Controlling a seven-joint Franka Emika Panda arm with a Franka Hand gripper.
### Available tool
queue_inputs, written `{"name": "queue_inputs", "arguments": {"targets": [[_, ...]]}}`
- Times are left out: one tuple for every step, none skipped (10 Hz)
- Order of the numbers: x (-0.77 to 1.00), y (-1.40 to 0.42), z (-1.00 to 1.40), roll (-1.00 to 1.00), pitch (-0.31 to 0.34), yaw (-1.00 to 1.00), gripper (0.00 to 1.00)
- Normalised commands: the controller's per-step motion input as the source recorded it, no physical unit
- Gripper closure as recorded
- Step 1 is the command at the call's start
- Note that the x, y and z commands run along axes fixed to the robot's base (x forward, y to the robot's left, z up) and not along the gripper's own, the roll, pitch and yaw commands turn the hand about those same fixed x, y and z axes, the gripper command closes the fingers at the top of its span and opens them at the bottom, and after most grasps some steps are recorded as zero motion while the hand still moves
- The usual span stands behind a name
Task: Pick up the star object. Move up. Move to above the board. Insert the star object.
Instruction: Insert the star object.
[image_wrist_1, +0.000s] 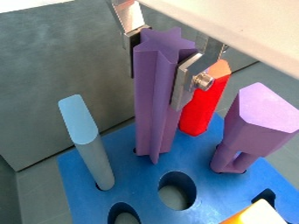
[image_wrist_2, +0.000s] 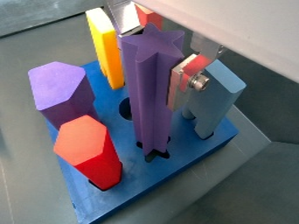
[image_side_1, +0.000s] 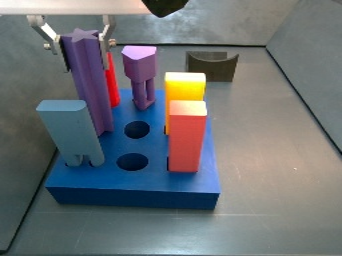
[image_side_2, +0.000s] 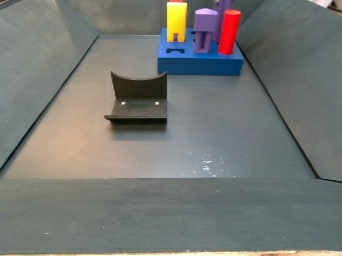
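The star object (image_wrist_1: 155, 96) is a tall purple ridged prism. It stands upright with its lower end just above the star-shaped hole of the blue board (image_wrist_1: 135, 197). It shows in both wrist views (image_wrist_2: 147, 96) and in a side view (image_side_1: 91, 85). My gripper (image_wrist_1: 158, 66) is shut on the star object's upper part, one silver finger on each side, also in the wrist view (image_wrist_2: 152, 57) and side view (image_side_1: 84, 42). The board (image_side_1: 134, 188) lies on the floor, far off in a side view (image_side_2: 201, 64).
Other pegs stand in the board: light blue (image_wrist_1: 87, 140), red (image_wrist_1: 201, 109), lighter purple with a stem (image_wrist_1: 251, 127), yellow (image_wrist_2: 104, 44), orange-red (image_side_1: 187, 135). Two round holes (image_side_1: 135, 130) are open. The dark fixture (image_side_2: 138, 100) stands on the floor apart from the board.
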Motion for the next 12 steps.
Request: {"name": "queue_inputs", "arguments": {"targets": [[-0.17, 0.07, -0.22, 0.0, -0.003, 0.17, 1.0], [-0.33, 0.09, -0.27, 0.03, -0.041, 0.28, 1.0], [-0.4, 0.0, -0.27, 0.03, -0.08, 0.35, 1.0], [-0.17, 0.0, -0.37, 0.01, -0.083, 0.41, 1.0], [0.04, 0.0, -0.7, 0.0, -0.074, 0.36, 1.0], [0.17, 0.0, -0.95, -0.06, -0.081, 0.25, 1.0], [0.19, 0.0, -1.0, -0.05, -0.044, 0.2, 1.0], [0.18, 0.0, -0.97, -0.05, -0.014, 0.14, 1.0], [0.1, 0.0, -0.76, -0.07, -0.053, 0.07, 1.0], [0.0, -0.03, -0.4, -0.1, -0.159, -0.11, 1.0], [0.0, 0.0, -0.21, -0.03, -0.153, 0.0, 1.0], [0.0, 0.0, 0.0, 0.0, -0.007, 0.0, 1.0]]}}
